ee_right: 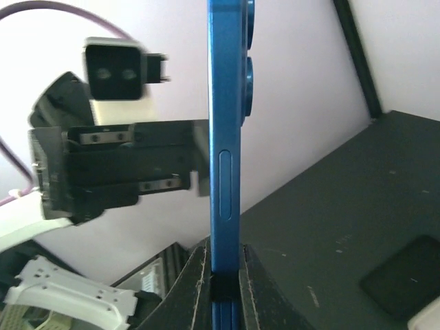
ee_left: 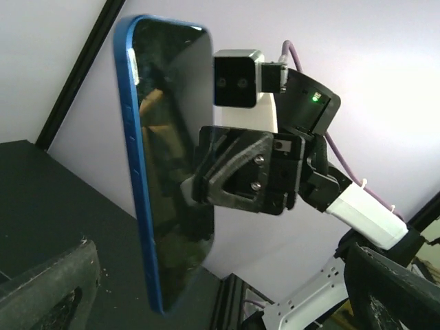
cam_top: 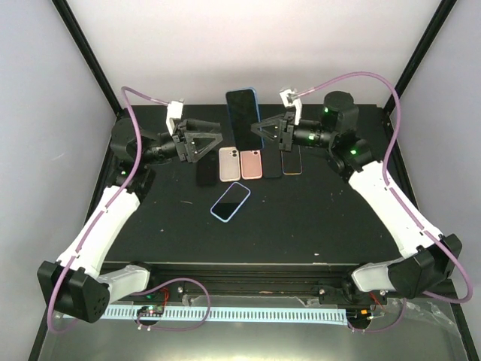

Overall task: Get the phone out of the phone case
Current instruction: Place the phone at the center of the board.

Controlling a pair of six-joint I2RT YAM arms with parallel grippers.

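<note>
- The right pincer is clenched on the blue phone. It grips about the middle of one long side. One finger presses on the front and one on the back, so the thin edge with the side button shows between them.
- It holds the phone standing tall in the air, above the back of the counter and not touching it. I think this is so the other arm can reach it from the other side.
- In the left wrist view, the dark glass faces the left arm and a blue rim runs round it. The round camera bumps are on the back.
- I cannot tell if the blue part is a case or the phone's own body. So I cannot say if the phone is out of the case yet.
- The left pincer is released. Its fingers are spread wide with nothing in them. It sits near the phone's left side and points at it.
- My guess is that it is ready to grab or push while the right one holds tight.
- Lower down, a row of phones or cases lies flat, side by side.
- Nearer the arms, another phone with a pale blue rim lies flat and turned a bit, on its own.
- The grip is on one side only, so a hard push could make the tall phone twist or slip.
</note>
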